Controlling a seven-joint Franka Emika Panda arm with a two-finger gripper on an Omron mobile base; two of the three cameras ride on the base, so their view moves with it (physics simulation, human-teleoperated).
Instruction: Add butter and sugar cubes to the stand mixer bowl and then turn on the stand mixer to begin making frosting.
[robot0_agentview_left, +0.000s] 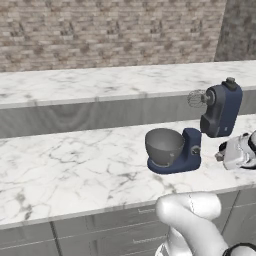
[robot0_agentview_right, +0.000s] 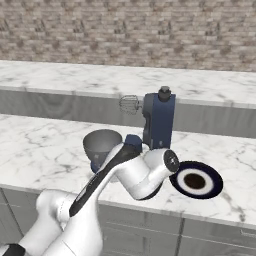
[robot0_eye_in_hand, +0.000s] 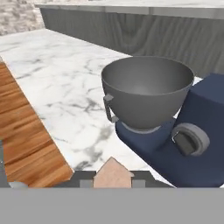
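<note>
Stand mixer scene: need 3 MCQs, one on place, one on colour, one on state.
1. Where does the stand mixer bowl sit?
A. on the mixer's base
B. on the floor
C. on a wall shelf

2. What colour is the stand mixer?
A. red
B. navy blue
C. white

3. How is the mixer's head set?
A. lowered into the bowl
B. tilted back, wire whisk raised
C. taken off

Answers:
1. A, the hand view shows the bowl resting on the blue base.
2. B, its body is navy in every view.
3. B, the whisk hangs in the air, clear of the bowl.
</note>
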